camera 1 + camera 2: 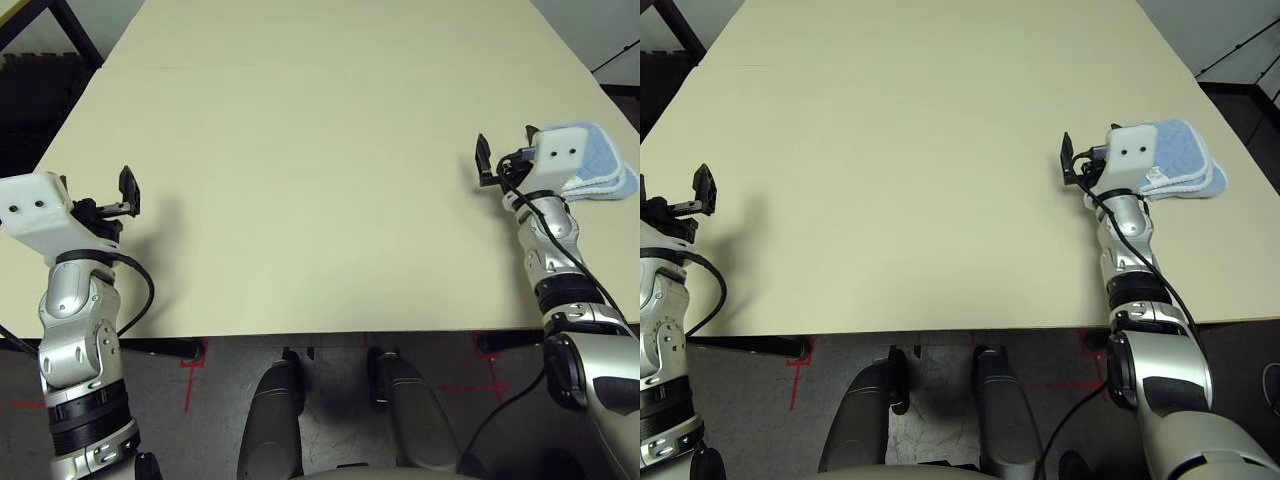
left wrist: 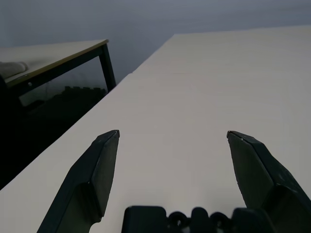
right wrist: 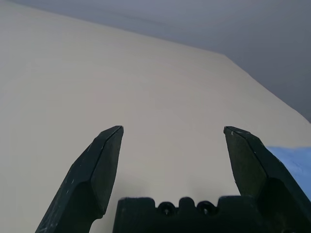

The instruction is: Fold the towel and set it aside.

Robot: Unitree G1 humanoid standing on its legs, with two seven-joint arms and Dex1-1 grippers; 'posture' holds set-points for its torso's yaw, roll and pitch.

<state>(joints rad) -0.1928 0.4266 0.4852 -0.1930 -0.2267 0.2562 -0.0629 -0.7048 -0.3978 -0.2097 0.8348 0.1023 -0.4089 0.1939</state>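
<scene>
The right gripper point(image 3: 172, 133) is released: its two black fingers point(image 3: 99, 165) stand wide apart with nothing between them, and bare counter surface shows through the gap. It sits above the right side of the counter point(image 1: 320, 170), pointing away from the robot. Just beside it, on its outer side, lies the towel point(image 1: 600, 165), a light-blue terry cloth with white stitched edging, folded into a compact stack of several layers. The towel rests flat near the right edge of the counter, partly hidden behind the white wrist housing; whether the housing touches the cloth cannot be determined. A corner of the blue cloth also appears past the right gripper's outer finger in the right wrist view. The left gripper point(image 2: 172, 136) is likewise released, its fingers point(image 2: 95, 174) spread wide and empty, positioned above the near left corner of the counter, well apart from the towel. Beyond the left edge of the counter stands a second table point(image 2: 53, 60) with a dark frame and a pale top.
</scene>
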